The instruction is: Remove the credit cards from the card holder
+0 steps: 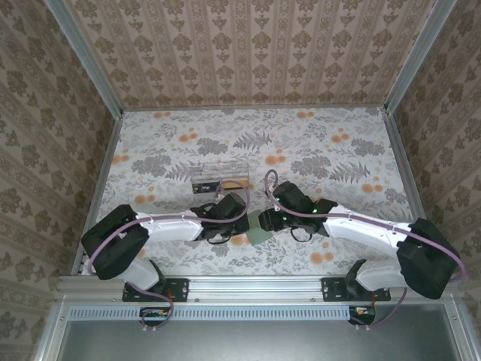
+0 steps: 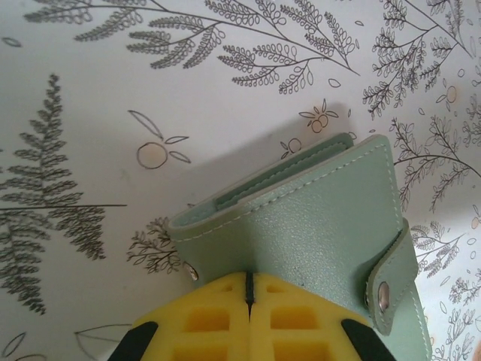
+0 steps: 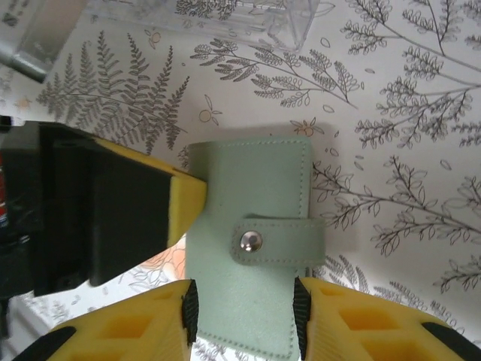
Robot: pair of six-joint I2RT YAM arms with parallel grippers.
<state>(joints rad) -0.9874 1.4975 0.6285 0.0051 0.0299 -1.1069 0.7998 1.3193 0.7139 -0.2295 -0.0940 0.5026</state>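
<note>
The card holder (image 1: 261, 228) is a pale green wallet, closed, its strap (image 3: 276, 241) snapped across the front. My left gripper (image 2: 248, 289) is shut against one edge of the card holder (image 2: 316, 226); its yellow fingertip (image 3: 184, 204) meets the wallet's left side in the right wrist view. My right gripper (image 3: 244, 312) is open and hovers above the near end of the card holder (image 3: 252, 188), its ribbed pads touching neither long edge. The credit cards are hidden inside. Both grippers meet at the table's front middle (image 1: 252, 218).
A clear plastic box (image 1: 220, 177) stands just behind the grippers; in the right wrist view the box (image 3: 225, 15) sits at the top edge. The floral tablecloth (image 1: 338, 150) stretches to the back and right. Patterned walls enclose the table on three sides.
</note>
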